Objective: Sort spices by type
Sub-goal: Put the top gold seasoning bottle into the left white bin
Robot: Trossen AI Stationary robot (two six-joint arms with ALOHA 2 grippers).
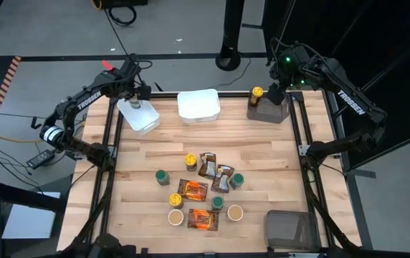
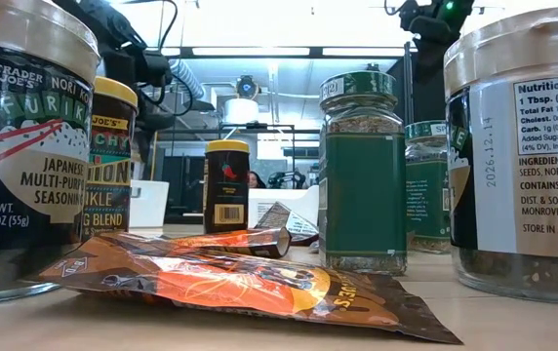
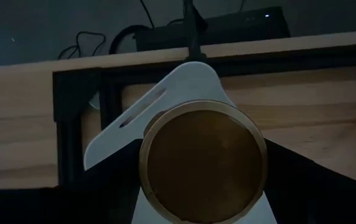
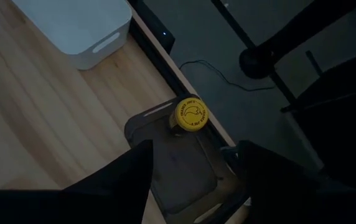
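Note:
My left gripper (image 1: 135, 100) hangs over the left white tub (image 1: 142, 118) at the table's far left and is shut on a tan-lidded jar (image 3: 203, 163). My right gripper (image 4: 193, 171) is open above the grey-brown bin (image 4: 181, 168) at the far right. A yellow-lidded jar (image 4: 191, 114) stands upright in that bin's corner, clear of the fingers. The other spices sit mid-table: yellow-lidded jars (image 1: 191, 160), green-lidded jars (image 1: 162, 176), tan-lidded jars (image 1: 234, 212) and orange-and-brown packets (image 1: 193, 190) lying flat. My left gripper holds the tan-lidded jar between its two fingers (image 3: 106, 190), one on either side below the lid (image 3: 165, 124), coming from above and pointing down. The jar is upright over the white tub (image 3: 190, 78). The lid hides the place of contact and the jar's base.
A second white tub (image 1: 198, 104) sits at the far middle. A second grey-brown bin (image 1: 291, 228) sits at the near right corner. Black frame rails (image 1: 302, 136) run along the table's sides. Bare wood lies between the spice cluster and the far containers.

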